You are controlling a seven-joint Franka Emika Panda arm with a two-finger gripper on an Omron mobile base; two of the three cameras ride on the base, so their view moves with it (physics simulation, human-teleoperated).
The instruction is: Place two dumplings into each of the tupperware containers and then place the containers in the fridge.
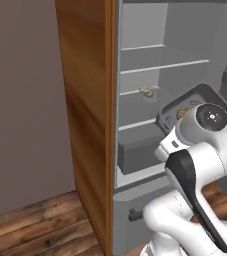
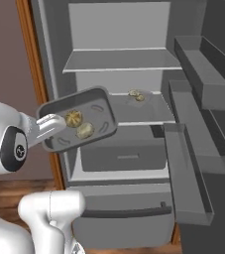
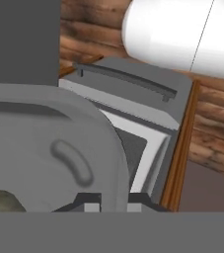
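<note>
While the fridge [image 2: 134, 163] stands open, a tupperware container [image 2: 91, 101] is held in front of its middle shelf [image 2: 143, 116], tilted, its long axis slanting up toward the interior. Two dumplings [image 2: 79, 124] are seen inside it. The gripper [image 3: 111, 200] is pinched on the container's rim, the arm [image 1: 200, 165] folded upward. Two more dumplings [image 2: 136, 95] lie far back on that shelf.

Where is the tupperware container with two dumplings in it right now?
The tupperware container is held tilted in the gripper, in front of the open fridge at its left side, level with the middle shelf.
</note>
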